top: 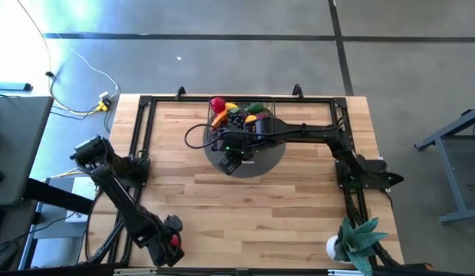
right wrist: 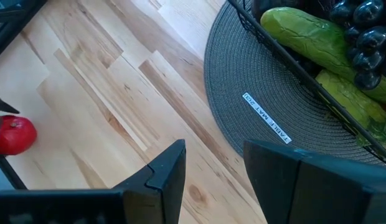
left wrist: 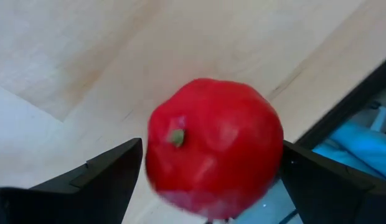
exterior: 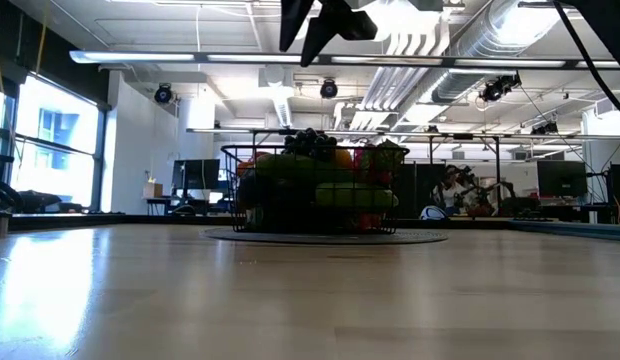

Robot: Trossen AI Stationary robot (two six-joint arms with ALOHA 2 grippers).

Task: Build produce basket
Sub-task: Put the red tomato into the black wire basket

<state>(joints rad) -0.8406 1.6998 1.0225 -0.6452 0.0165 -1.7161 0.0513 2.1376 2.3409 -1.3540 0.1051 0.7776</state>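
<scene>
From above, the basket [top: 241, 123] sits on a grey round mat [top: 249, 162] near the table's far edge, already heaped with produce [top: 237, 113]. The right gripper [top: 236, 157] hangs just beside it, over the mat. The left gripper [top: 170, 244] is well apart, at the near left corner of the table [top: 299, 222], with a red tomato [top: 175, 240] between its open jaws. My worry is the long carry across the table to a basket this full: the tomato could roll off the pile, and the right arm stands in the way.

At table height, the basket [exterior: 315, 190] looks loaded to the rim, dark grapes [exterior: 312, 142] mounded above the wire.

Through the left wrist, the tomato [left wrist: 213, 146] is round, glossy and smooth, sitting between the two spread fingers [left wrist: 106, 180]; they are not clamped on it yet, and a ball that slick could squirt out.

Through the right wrist, the right gripper [right wrist: 211, 168] has its fingers a little apart around nothing, above mat [right wrist: 268, 106] and wood; a cucumber [right wrist: 302, 34] presses the mesh.
</scene>
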